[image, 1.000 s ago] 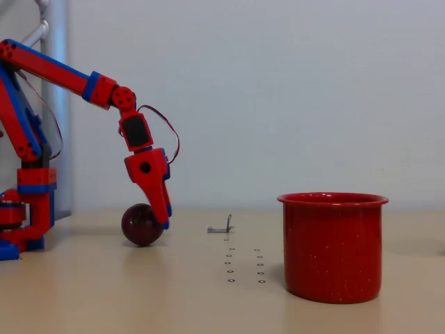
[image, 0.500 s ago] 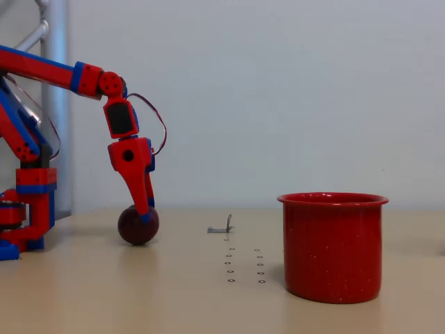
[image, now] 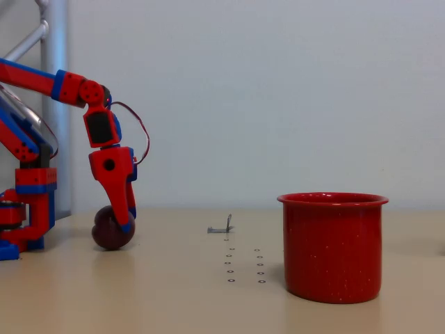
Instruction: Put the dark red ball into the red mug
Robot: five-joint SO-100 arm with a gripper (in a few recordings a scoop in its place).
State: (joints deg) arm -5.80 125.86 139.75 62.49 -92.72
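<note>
One fixed view takes in the whole table (image: 174, 306) from the side, at about tabletop height. At the far left stands the base of the red-and-blue arm (image: 31, 202), in front of a grey metal post (image: 54, 104). Its upper link slants down to the right to a wrist joint, and from there the gripper (image: 124, 221) hangs almost straight down, tips nearly at the table. The dark red ball (image: 109, 233) sits on the tabletop right at those tips; a red and blue finger (image: 122, 209) overlaps the ball's right side, and the ball shows to the left of it and below. From this angle I cannot tell whether the jaws are parted, closed, or clamped on the ball, since the fingers line up one behind the other. Near the middle of the table, farther back, lies a small grey metal piece (image: 222, 227), and two short rows of tiny dark marks (image: 243, 266) run toward the camera. Well apart to the right stands the red mug (image: 332, 247), upright, its rolled rim level, with faint white speckles on its wall.
</note>
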